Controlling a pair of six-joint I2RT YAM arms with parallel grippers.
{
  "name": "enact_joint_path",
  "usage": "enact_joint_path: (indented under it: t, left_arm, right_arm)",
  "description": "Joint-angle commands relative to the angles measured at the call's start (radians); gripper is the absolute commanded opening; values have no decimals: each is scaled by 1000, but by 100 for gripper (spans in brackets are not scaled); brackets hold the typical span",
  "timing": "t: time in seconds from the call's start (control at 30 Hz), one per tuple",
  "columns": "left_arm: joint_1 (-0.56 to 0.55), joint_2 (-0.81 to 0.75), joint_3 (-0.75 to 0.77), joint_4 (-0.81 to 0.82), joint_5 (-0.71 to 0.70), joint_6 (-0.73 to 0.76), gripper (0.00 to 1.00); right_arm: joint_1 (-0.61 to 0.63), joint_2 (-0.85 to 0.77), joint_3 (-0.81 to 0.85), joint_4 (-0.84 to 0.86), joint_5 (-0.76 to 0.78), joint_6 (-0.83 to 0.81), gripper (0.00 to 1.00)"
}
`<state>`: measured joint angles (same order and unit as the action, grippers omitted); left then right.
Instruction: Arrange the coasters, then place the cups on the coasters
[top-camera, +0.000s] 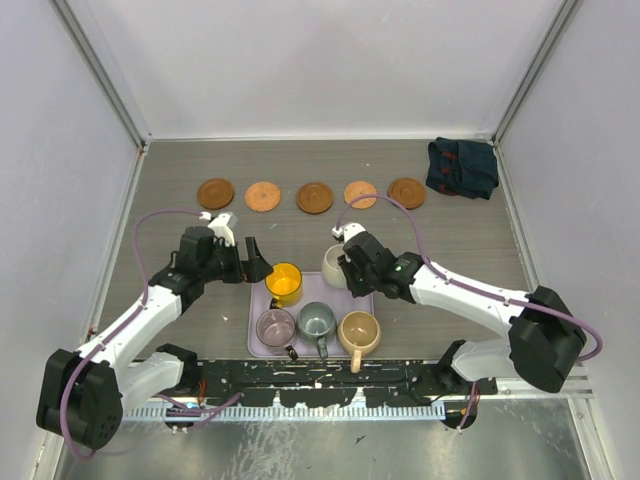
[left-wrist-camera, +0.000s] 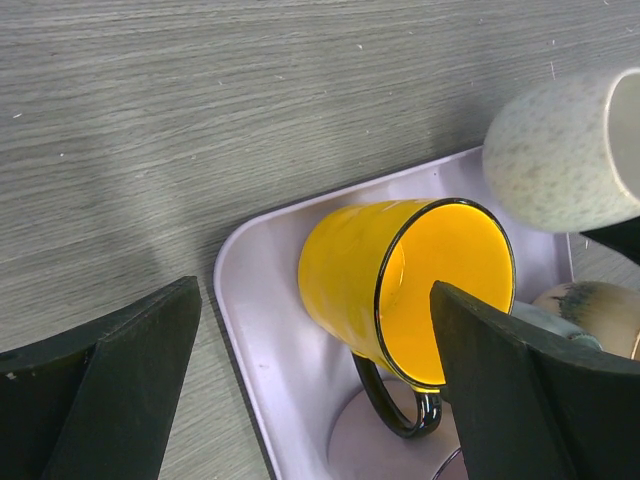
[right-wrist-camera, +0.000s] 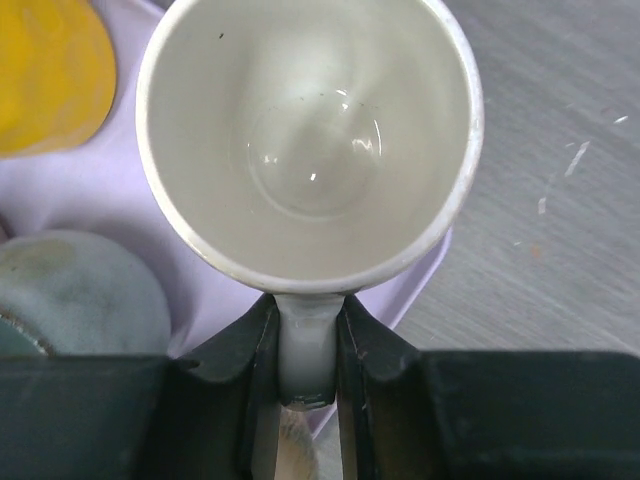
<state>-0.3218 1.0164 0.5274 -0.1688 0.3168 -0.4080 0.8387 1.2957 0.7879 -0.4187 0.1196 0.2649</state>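
Right fingers (right-wrist-camera: 232, 372) pinch the white cup (right-wrist-camera: 310, 140) by its thin handle at the far right corner of the tray (right-wrist-camera: 110, 200); it could swivel or slip. Left fingers (left-wrist-camera: 110, 390), spread wide, straddle the tipped yellow cup (left-wrist-camera: 350, 270), which might roll.

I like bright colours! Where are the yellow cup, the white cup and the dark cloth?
yellow cup (left-wrist-camera: 345, 265), left wrist view, outer side.
white cup (right-wrist-camera: 310, 150), right wrist view, inside bottom.
dark cloth (top-camera: 460, 167), top view, middle.

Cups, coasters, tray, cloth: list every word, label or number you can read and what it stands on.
None readable. The yellow cup, white cup, other three cups, coasters, lilac tray and navy cloth show no lettering in any view.
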Motion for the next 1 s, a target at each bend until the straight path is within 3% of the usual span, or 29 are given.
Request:
enact_joint_path:
  t: [0.0, 0.4, 0.73, 0.97]
  left_arm:
    - [-5, -21, -3, 47, -15, 3, 98]
    - [-5, -6, 8, 50, -19, 10, 98]
    - [-5, -5, 14, 54, -41, 18, 98]
    - [-5, 8, 15, 54, -64, 22, 98]
  right_arm:
    - [0, -39, 97, 109, 143, -44, 1]
    - [-49, 29, 170, 251, 347, -175, 1]
    - [-389, 216, 246, 490, 145, -255, 1]
    - [-617, 408, 385, 558, -9, -233, 1]
